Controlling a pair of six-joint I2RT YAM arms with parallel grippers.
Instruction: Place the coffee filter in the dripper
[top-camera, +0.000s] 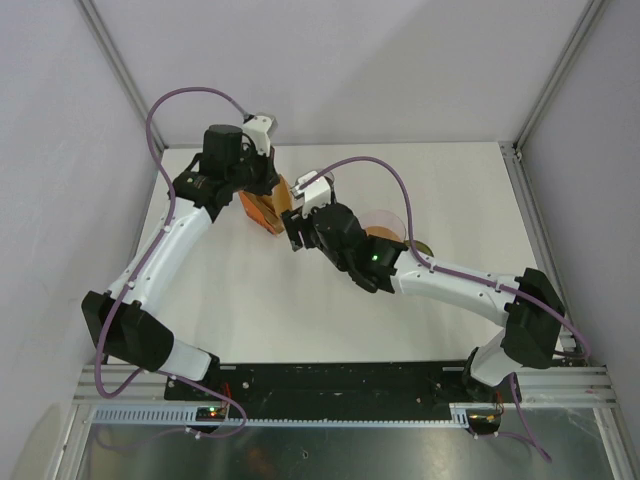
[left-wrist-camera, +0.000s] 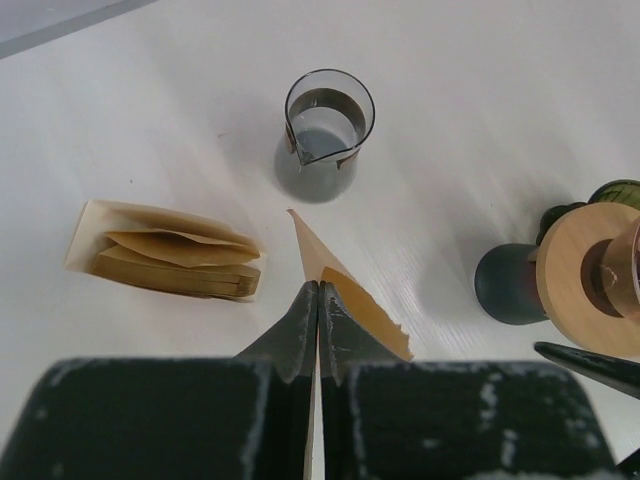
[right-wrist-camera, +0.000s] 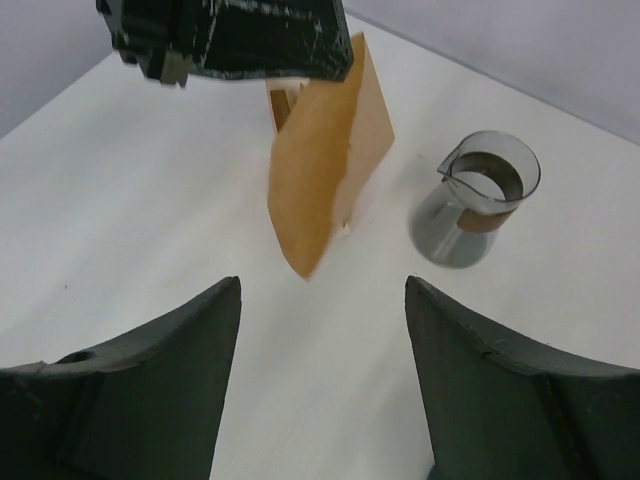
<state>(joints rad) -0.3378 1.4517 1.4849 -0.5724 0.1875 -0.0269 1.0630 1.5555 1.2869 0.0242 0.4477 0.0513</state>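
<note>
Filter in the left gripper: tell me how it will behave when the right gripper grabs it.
The filter looks thin and light: it hangs from the shut left gripper by one edge. It is probably floppy; its free side bows open, so a pinch may crease it. Its ragged-looking edge suggests it tears easily.

Pretty bright, even overhead light, just soft shadows by the carafe (left-wrist-camera: 328, 128), and the fingers (right-wrist-camera: 150, 400) low in both wrist views look blurry.
</note>
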